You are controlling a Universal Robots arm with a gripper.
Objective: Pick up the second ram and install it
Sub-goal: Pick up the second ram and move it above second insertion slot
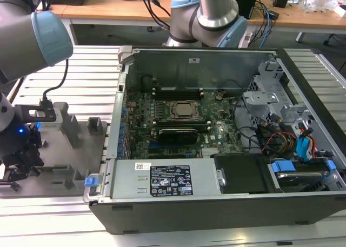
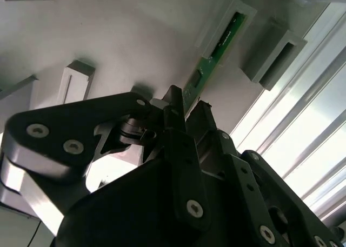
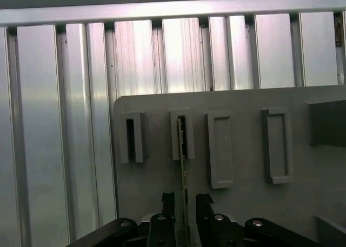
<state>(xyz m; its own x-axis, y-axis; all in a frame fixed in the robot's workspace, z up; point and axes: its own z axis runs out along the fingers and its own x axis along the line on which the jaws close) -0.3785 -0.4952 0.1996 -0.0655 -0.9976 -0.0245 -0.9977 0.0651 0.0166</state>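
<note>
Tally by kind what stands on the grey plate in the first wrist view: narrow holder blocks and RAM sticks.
Narrow holder blocks: 4
RAM sticks: 1
Total: 5

Memory stick (image 3: 184,166): its near end is concealed inside the claw (image 3: 184,202) in both wrist views. Its far end is sunk in a grey holder (image 3: 174,134), and how deep it sits cannot be determined. The chips are too small to make out in the first wrist view. The claw body is cut off by the picture edge in both wrist views. In the exterior view, the arm (image 1: 216,12) is cut off by the top edge.
</note>
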